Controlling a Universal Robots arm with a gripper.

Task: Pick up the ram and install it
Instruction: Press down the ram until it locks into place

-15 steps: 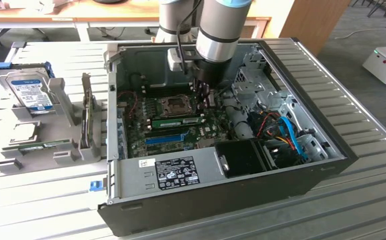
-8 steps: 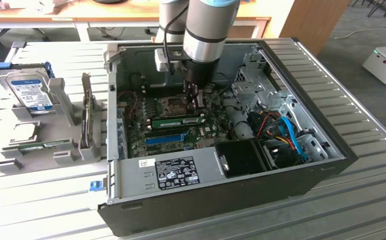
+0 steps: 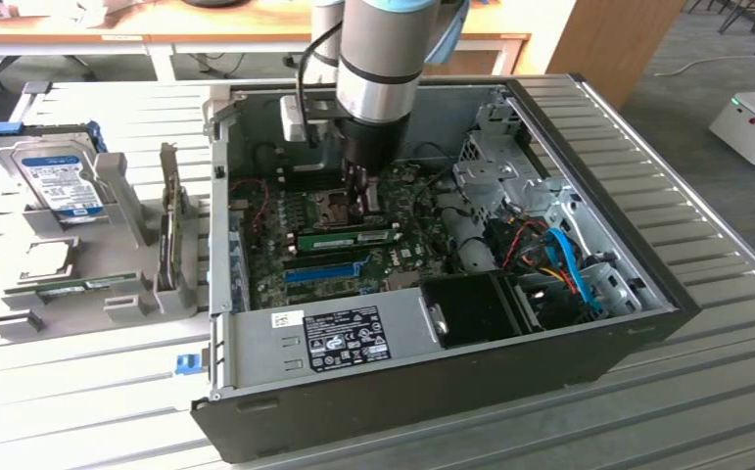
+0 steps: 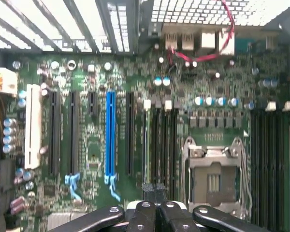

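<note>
A green ram stick [image 3: 347, 238] with a white label stands on edge in a motherboard slot inside the open computer case [image 3: 638, 294]. In the wrist view the ram [image 4: 146, 145] is a thin green line between the blue slot [image 4: 110, 135] and the black memory slots. My gripper [image 3: 361, 201] hangs low inside the case, just beyond the stick and over the processor socket [image 4: 210, 176]. Its dark fingertips [image 4: 154, 189] are pressed together, shut, with nothing between them. Whether they touch the stick I cannot tell.
On the exterior view's left, a grey holder [image 3: 129, 294] carries another green stick [image 3: 90, 286] and a silver hard drive [image 3: 64, 181] with a blue label. Blue and orange cables [image 3: 560, 264], a black fan box [image 3: 482, 308] and the drive cage [image 3: 501, 162] crowd the case's right side.
</note>
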